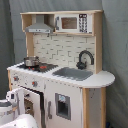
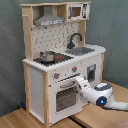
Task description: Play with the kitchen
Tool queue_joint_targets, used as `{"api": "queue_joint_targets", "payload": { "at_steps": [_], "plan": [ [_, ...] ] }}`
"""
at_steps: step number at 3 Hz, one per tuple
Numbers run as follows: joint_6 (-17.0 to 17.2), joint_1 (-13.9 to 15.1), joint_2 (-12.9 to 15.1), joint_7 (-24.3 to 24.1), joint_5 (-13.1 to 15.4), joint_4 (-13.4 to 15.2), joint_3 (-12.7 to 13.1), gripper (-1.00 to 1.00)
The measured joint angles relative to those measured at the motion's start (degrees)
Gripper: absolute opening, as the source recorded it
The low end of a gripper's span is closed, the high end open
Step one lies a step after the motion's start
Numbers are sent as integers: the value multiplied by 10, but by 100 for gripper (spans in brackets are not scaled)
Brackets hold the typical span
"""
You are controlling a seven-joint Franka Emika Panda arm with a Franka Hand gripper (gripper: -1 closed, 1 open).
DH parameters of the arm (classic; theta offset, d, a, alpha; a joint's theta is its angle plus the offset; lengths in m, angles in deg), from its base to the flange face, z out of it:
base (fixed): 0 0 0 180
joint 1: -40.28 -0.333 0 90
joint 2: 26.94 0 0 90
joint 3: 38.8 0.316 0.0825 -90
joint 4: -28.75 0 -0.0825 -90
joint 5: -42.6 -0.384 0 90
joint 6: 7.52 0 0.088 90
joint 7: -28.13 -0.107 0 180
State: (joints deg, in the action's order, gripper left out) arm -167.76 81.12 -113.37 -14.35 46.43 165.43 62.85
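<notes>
Kitchen (image 2: 60, 60), a tall white and light-wood toy unit, stands on the wooden desk (image 2: 95, 117) in the second exterior view. White gripper (image 2: 78, 81) reaches the windowed oven door's (image 2: 64, 96) upper edge; jaws' state I cannot tell. Bare desk lies before it.

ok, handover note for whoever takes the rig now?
Gripper: at the oven door of the kitchen, near the door's top edge; grip state cannot be read.
Kitchen: upright, with a pot on the stovetop and the sink beside it under the faucet.
Done: arm brought to the oven front.
Left: the door is still ajar; whether to open or shut it is your call.
</notes>
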Motion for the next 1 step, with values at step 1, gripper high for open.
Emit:
{"api": "queue_joint_targets", "payload": {
  "at_steps": [1],
  "plan": [
    [-10,42,0,6,0,-35,-16,100]
  ]
}}
